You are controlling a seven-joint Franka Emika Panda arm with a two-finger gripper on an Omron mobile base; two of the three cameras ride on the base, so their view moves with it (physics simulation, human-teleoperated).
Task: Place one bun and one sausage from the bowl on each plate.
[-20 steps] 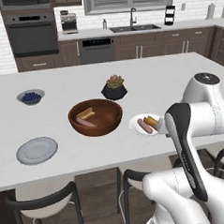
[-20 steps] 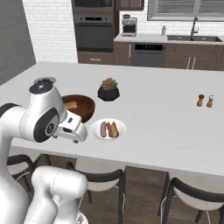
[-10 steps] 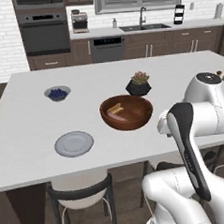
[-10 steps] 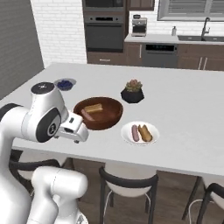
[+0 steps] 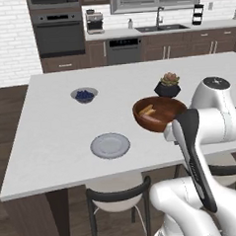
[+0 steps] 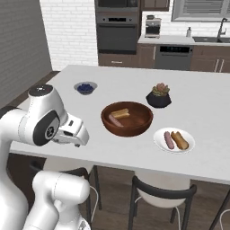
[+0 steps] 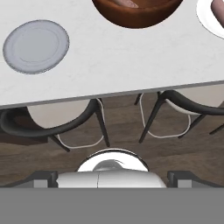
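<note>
Looking at bowl: I see the deep reddish-brown wooden bowl (image 6: 127, 118) mid-table, one golden-tan bun (image 6: 120, 112) and one pinkish sausage (image 6: 116, 121) inside.
White plate: glossy white plate (image 6: 174, 140) right of it carries another sausage (image 6: 168, 139) and bun (image 6: 180, 140).
Grey plate: pale grey-blue plate (image 5: 110, 145) bare, well left.
Gripper: gripper (image 6: 76, 134) released, hanging off the white table (image 6: 215, 108) edge.

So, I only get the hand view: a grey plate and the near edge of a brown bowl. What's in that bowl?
Observer: The bowl holds one bun and one sausage.
Operator: And the white plate at my corner?
Observer: The white plate carries a second sausage and a second bun, side by side.
Operator: Anything farther back?
Observer: A potted plant and a small blueberry bowl.
</note>
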